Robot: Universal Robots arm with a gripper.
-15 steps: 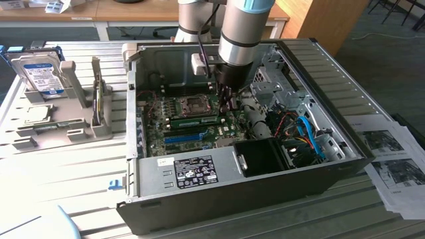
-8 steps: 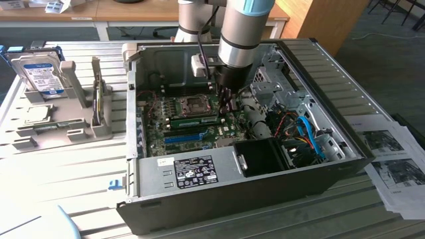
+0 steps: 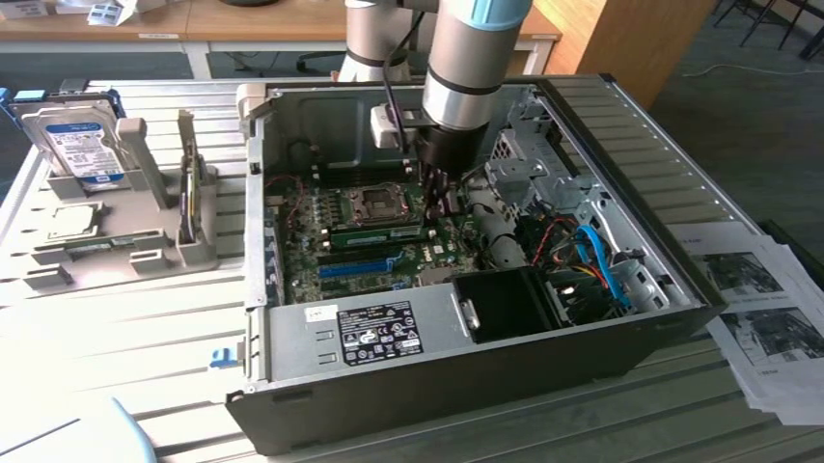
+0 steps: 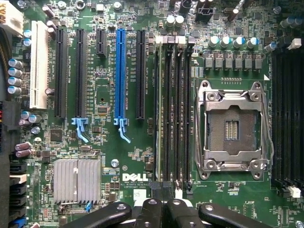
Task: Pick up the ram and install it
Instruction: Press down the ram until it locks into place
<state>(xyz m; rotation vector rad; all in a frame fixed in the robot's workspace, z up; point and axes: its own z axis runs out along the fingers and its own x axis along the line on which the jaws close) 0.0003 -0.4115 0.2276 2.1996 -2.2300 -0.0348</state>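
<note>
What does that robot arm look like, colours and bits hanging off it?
The arm is a smooth silver-grey tube with a light-blue band and a black wrist end. A small white box is fixed beside it, with a black cable running up. The gripper has black bars with silver bolts.

Parts count
One gripper (image 4: 161, 211), one computer case (image 3: 451, 386), one hard drive (image 3: 71, 145), one blue slot (image 4: 120, 76), one processor socket (image 4: 231, 129).
</note>
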